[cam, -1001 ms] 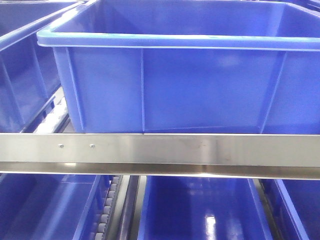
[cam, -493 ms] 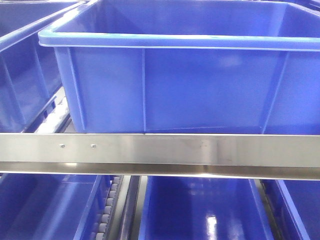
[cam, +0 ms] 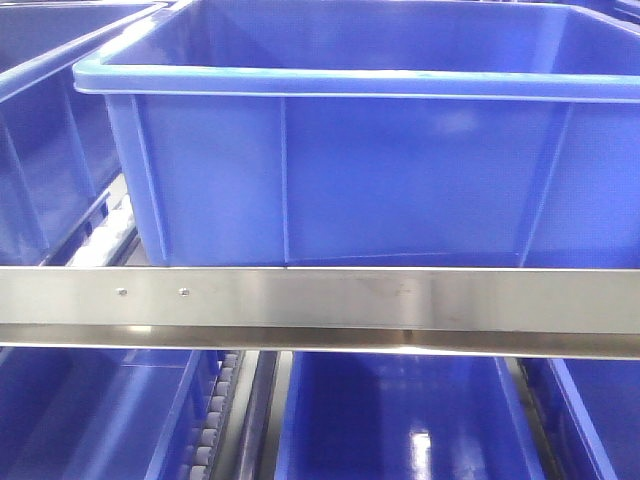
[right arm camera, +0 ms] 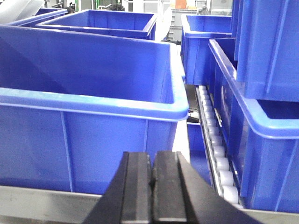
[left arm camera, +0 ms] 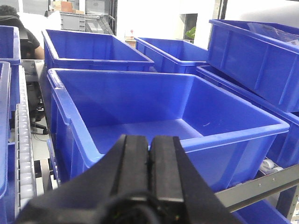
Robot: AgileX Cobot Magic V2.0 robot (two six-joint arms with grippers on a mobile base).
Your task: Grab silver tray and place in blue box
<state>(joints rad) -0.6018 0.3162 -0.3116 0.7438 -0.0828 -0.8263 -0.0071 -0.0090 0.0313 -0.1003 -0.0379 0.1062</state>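
Note:
The blue box (cam: 400,180) stands on the rack straight ahead, its near wall filling the front view. In the left wrist view the blue box (left arm camera: 154,107) is empty, with a bare floor. It also shows in the right wrist view (right arm camera: 84,107). My left gripper (left arm camera: 150,140) is shut and empty, just in front of the box's near rim. My right gripper (right arm camera: 152,156) is shut and empty, in front of the box's near right corner. The silver tray is out of view.
A stainless rack rail (cam: 320,305) runs across in front of the box. More blue crates stand to the left (cam: 50,130), behind (left arm camera: 93,46), to the right (right arm camera: 261,93) and on the shelf below (cam: 400,420). Roller tracks (right arm camera: 217,154) run between crates.
The front view shifts a few pixels right and back left; otherwise nothing has visibly changed.

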